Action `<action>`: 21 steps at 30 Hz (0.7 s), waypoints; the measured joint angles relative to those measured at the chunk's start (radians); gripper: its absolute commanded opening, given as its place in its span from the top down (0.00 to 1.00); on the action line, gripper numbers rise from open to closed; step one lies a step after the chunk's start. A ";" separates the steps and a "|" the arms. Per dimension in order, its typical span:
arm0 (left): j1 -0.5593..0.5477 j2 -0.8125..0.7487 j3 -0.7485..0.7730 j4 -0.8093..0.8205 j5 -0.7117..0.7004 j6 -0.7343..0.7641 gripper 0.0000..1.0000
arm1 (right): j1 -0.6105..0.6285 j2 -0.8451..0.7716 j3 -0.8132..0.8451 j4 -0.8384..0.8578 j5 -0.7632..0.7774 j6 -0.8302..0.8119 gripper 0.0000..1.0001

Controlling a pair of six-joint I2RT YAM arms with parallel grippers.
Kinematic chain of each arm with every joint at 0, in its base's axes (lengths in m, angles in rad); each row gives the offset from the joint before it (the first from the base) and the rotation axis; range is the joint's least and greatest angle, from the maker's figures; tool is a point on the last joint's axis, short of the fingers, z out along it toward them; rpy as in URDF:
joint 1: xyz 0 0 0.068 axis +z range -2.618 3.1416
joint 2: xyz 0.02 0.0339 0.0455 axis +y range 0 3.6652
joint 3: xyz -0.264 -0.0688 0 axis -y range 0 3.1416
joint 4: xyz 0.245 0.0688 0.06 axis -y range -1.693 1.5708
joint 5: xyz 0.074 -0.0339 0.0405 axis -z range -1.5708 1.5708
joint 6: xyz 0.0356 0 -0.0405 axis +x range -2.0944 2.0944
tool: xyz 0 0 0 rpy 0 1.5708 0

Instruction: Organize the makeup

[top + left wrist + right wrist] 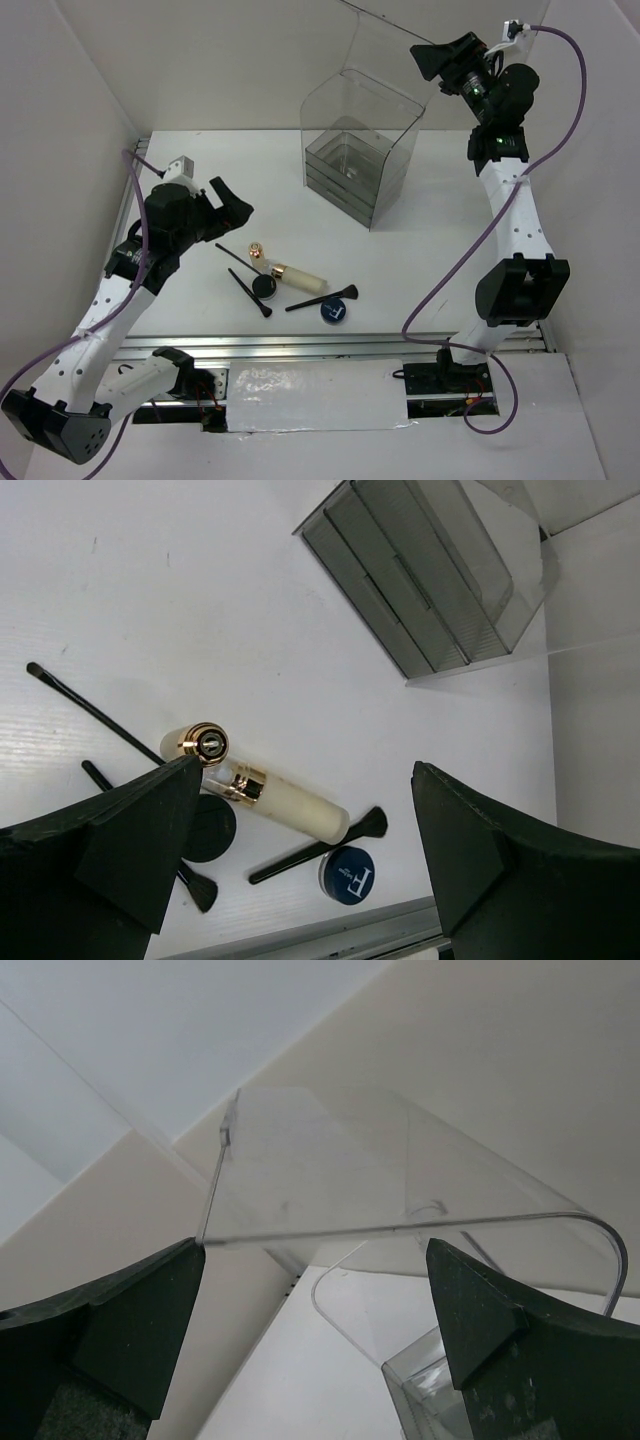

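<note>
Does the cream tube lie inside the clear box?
No, the cream tube lies on the table, apart from the clear box.

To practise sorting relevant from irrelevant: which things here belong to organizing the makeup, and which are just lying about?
Makeup: cream tube, gold lipstick, black jar, blue jar, three black brushes, and the clear drawer box to hold it.
Just there: white sheet at near edge.

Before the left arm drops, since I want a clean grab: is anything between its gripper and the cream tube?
Nothing visible stands between them. The open left gripper hovers near the tube with a clear line to it. The lipstick and a dark jar lie close by its gold collar, crowding that end.
</note>
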 measured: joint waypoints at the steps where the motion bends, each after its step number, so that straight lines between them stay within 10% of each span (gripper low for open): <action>1: 0.000 0.000 0.000 -0.010 -0.004 0.001 0.01 | -0.002 0.000 0.001 0.000 0.000 0.000 0.00; 11: 0.000 0.000 0.000 -0.098 -0.040 0.002 0.01 | -0.018 0.000 0.021 -0.035 -0.039 0.017 0.00; 21: 0.000 -0.009 -0.066 -0.142 -0.045 0.006 0.01 | 0.244 -0.006 0.264 -0.546 0.049 -0.116 0.00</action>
